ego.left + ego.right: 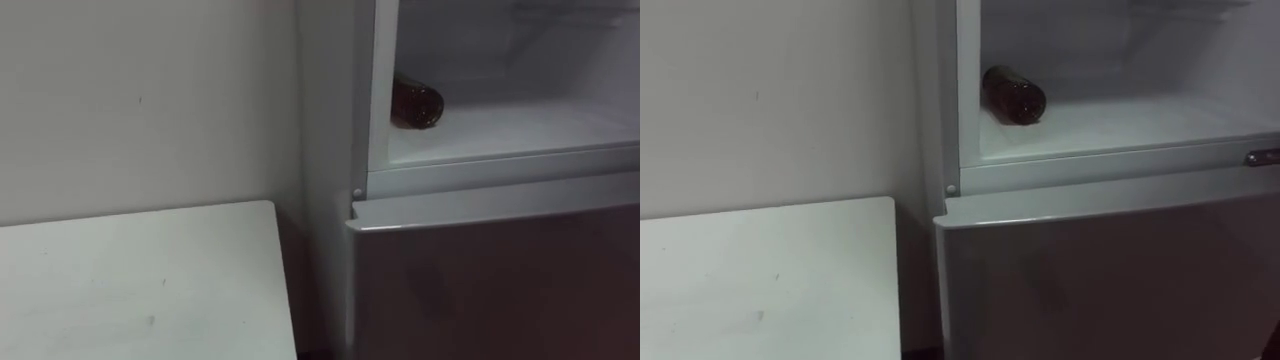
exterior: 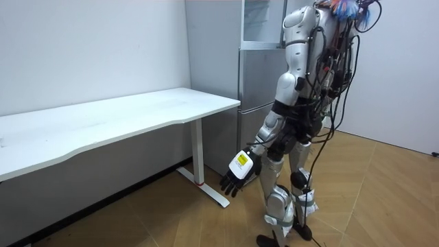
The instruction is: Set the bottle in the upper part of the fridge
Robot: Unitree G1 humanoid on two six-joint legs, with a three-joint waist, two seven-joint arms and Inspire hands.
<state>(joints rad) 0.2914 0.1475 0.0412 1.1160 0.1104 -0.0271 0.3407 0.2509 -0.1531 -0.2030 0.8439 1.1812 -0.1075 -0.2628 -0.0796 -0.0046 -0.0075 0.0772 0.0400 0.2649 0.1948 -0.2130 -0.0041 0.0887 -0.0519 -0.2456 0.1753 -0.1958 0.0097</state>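
The pale wall (image 1: pixel 140 100) takes up the upper left of the eye views, and the grey fridge (image 1: pixel 330 150) takes up the right side. Its upper compartment (image 1: pixel 520 130) is open at the upper right of the frame, white inside. The dark lower door (image 1: pixel 500 290) is closed beneath it at the lower right. The white table (image 1: pixel 140 290) lies in the lower left of the frame, with its right edge close beside the fridge's side. In the room view the fridge stands at the top centre and the table runs from it across the left half, on white legs over the wooden floor (image 2: pixel 171 219). The robot stands upright on the right of centre, just before the fridge and turned toward it. Its left hand (image 2: pixel 236 177) hangs low by its leg at lower centre, with the fingers loosely apart and slightly bent, holding nothing. The brown bottle (image 1: pixel 416 104) lies on its side on the upper compartment's white floor. It is at the left end against the inner wall, with one round end turned outward.
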